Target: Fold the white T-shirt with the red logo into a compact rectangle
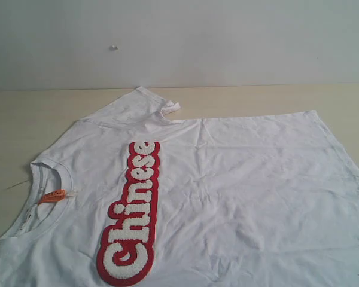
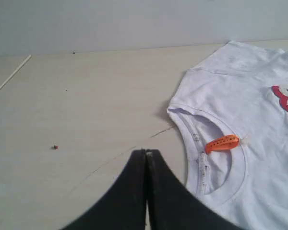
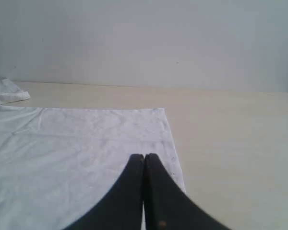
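Note:
The white T-shirt [image 1: 239,191] lies spread face up on the table, collar to the left and hem to the right, its far sleeve [image 1: 145,103] partly folded. The red logo [image 1: 133,213] reading "Chinese" runs along the chest. An orange tag [image 1: 52,195] sits inside the collar [image 2: 216,165]. Neither gripper shows in the exterior view. My left gripper [image 2: 147,152] is shut and empty above bare table beside the collar. My right gripper [image 3: 144,156] is shut and empty over the shirt's hem corner [image 3: 156,125].
The light wooden table [image 1: 24,119] meets a pale wall [image 1: 227,36] at the back. A thin stick [image 2: 9,76] and a small red speck [image 2: 54,147] lie on the table left of the shirt. Bare table [image 3: 235,158] extends beyond the hem.

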